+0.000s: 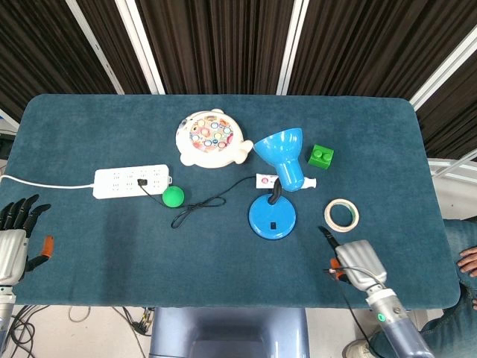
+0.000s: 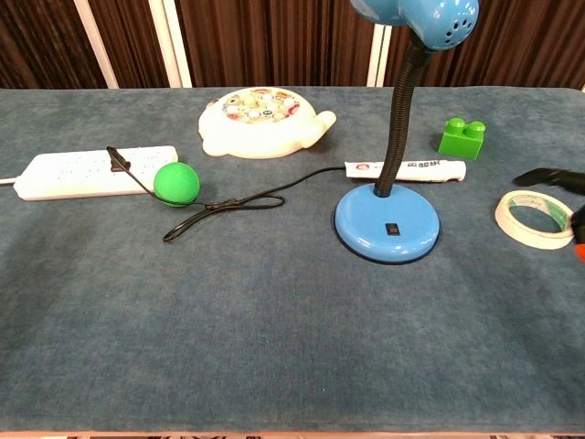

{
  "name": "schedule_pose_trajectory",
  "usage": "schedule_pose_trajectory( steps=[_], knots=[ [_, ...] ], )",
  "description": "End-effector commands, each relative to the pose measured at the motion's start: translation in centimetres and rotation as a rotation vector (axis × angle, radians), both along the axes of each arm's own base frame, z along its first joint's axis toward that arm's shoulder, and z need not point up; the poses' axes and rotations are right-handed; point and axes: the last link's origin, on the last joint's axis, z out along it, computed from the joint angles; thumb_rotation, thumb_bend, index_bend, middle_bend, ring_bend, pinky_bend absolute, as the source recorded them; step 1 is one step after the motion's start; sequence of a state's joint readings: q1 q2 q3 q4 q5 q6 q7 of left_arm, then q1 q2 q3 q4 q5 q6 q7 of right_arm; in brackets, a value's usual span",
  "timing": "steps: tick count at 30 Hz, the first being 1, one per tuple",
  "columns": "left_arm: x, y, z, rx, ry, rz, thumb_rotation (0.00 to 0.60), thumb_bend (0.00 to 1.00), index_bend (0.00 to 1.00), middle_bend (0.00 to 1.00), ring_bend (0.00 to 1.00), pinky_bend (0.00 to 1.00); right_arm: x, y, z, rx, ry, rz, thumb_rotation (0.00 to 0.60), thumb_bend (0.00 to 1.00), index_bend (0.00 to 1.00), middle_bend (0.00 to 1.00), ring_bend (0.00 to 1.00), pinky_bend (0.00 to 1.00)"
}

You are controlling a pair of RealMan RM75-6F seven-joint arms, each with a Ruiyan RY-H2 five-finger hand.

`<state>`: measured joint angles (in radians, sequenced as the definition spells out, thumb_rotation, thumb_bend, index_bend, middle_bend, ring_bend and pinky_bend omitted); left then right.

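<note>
Grey-cased right hand (image 1: 352,261) hovers above the table's near edge, holding nothing, dark fingers extended toward the tape roll (image 1: 341,215) just beyond. Blue lamp base (image 1: 272,216) stands left of the roll. Left hand (image 1: 13,242) rests spread above the table's (image 1: 112,253) near left corner.

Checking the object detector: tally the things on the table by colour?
Green: 2 (ball, building block)
Blue: 1 (desk lamp)
White or cream: 4 (power strip, fishing toy, tube, tape roll)
Total: 7
</note>
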<state>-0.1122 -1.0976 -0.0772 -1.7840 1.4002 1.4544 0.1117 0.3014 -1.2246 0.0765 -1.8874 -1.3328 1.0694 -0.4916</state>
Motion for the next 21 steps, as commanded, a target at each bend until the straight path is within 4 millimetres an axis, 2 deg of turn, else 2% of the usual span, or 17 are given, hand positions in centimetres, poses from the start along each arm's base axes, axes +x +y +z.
schedule_pose_trajectory(
  steps=[1, 10, 21],
  knots=[
    [0.0, 0.0, 0.0, 0.0, -0.001, 0.0, 0.6, 0.5, 0.18, 0.03, 0.0, 0.0, 2.4, -0.8, -2.9, 0.077, -0.014, 0.008, 0.6, 0.63, 0.0, 0.65, 0.77, 0.68],
    [-0.1, 0.0, 0.0, 0.003, -0.005, 0.01, 0.6, 0.5, 0.18, 0.03, 0.0, 0.0, 4.3, -2.3, -6.0, 0.106, -0.031, -0.021, 0.6, 0.63, 0.0, 0.65, 0.77, 0.76],
    [0.0, 0.0, 0.0, 0.003, -0.008, 0.011, 0.6, 0.5, 0.18, 0.03, 0.0, 0.0, 5.5, -3.4, -7.4, 0.102, -0.013, -0.042, 0.6, 0.63, 0.0, 0.65, 0.77, 0.82]
  ],
)
